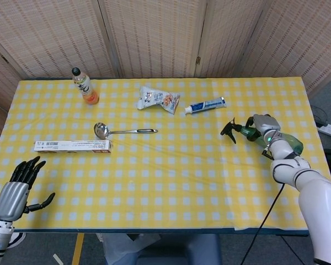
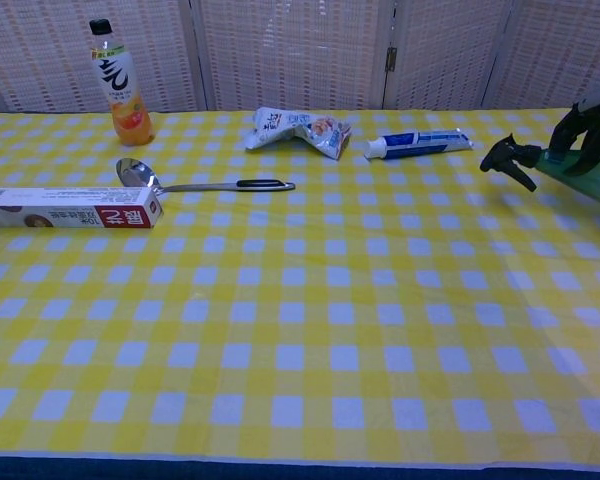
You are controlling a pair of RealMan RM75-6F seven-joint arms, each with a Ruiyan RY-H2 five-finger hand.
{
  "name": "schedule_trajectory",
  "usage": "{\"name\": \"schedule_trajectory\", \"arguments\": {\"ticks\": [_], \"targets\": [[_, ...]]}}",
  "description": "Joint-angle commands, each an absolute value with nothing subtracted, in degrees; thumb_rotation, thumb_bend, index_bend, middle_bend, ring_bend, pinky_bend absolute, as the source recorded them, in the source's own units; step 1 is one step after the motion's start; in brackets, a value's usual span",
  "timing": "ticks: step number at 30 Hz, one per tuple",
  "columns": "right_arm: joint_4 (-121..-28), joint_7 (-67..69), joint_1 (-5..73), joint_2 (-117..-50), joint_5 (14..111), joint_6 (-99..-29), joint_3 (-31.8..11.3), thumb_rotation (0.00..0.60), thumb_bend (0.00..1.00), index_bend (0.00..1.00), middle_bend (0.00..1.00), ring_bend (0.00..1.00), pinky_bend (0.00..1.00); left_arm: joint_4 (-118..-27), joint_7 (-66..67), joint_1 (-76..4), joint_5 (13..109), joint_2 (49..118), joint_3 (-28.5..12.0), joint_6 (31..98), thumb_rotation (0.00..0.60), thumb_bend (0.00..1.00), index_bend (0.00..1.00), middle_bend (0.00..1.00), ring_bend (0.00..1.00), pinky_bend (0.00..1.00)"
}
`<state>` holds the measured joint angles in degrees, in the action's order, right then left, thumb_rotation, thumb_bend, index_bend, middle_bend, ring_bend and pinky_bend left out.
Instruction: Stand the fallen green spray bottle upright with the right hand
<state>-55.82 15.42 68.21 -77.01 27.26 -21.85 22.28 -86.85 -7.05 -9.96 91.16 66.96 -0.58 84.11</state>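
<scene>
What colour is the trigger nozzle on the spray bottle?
Black, on the green spray bottle held by the right hand; clearest in the chest view.

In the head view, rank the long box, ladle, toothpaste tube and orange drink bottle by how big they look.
Largest to smallest:
1. Long box
2. Ladle
3. Toothpaste tube and orange drink bottle: too alike to rank, and the bottle stands upright, foreshortened from above.

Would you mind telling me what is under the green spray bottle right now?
The right hand grips the green spray bottle, nozzle tilted above the checked tablecloth. Only cloth shows beneath the nozzle; the hand hides whether the base touches the table.
</scene>
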Motion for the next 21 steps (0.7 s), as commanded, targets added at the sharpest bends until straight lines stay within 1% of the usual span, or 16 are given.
{"name": "schedule_trajectory", "arguments": {"ticks": [1,4,5,7,10,14,19,21], "targets": [[-64.7,15.1,64.6,-71.8,30.4,-34.3,15.7,0.600,0.38,0.67,0.30,0.32,0.04,-87.1,-6.5,-9.9,91.4,67.0,-0.5,84.2,0.247,0.33,0.00,0.00,0.00,0.00],[-69.3,16.0,60.7,-70.5,33.8,-42.4,12.0,0.600,0.38,0.67,0.30,0.33,0.04,-87.3,-6.0,-9.9,91.7,67.1,-0.4,84.4,0.245,0.33,0.00,0.00,0.00,0.00],[-70.5,16.7,59.5,-70.2,34.9,-44.1,10.9,0.600,0.38,0.67,0.30,0.34,0.04,-87.4,-5.9,-9.9,91.8,67.1,-0.3,84.4,0.244,0.33,0.00,0.00,0.00,0.00],[-72.5,18.7,57.4,-69.3,37.0,-46.5,8.5,0.600,0.38,0.68,0.32,0.34,0.05,-87.5,-5.6,-9.9,92.0,67.2,-0.2,84.4,0.247,0.33,0.00,0.00,0.00,0.00],[-74.5,23.2,54.0,-67.9,40.4,-49.3,3.9,0.600,0.38,0.70,0.35,0.36,0.09,-87.7,-5.2,-9.8,92.1,67.2,-0.1,84.4,0.245,0.33,0.00,0.00,0.00,0.00],[-76.1,26.7,50.7,-67.1,44.5,-52.5,-0.5,0.600,0.38,0.71,0.36,0.37,0.09,-87.8,-4.8,-9.9,92.0,67.3,-0.2,84.3,0.246,0.33,0.00,0.00,0.00,0.00],[-77.5,33.6,44.9,-69.6,50.9,-60.8,-5.3,0.600,0.38,0.71,0.37,0.38,0.13,-87.9,-4.6,-9.9,91.8,67.3,-0.3,84.3,0.247,0.33,0.00,0.00,0.00,0.00],[-76.6,37.2,42.2,-72.2,53.6,-65.1,-7.0,0.600,0.38,0.72,0.39,0.40,0.17,-87.9,-4.6,-9.8,91.9,67.3,-0.3,84.4,0.246,0.33,0.00,0.00,0.00,0.00]]}}
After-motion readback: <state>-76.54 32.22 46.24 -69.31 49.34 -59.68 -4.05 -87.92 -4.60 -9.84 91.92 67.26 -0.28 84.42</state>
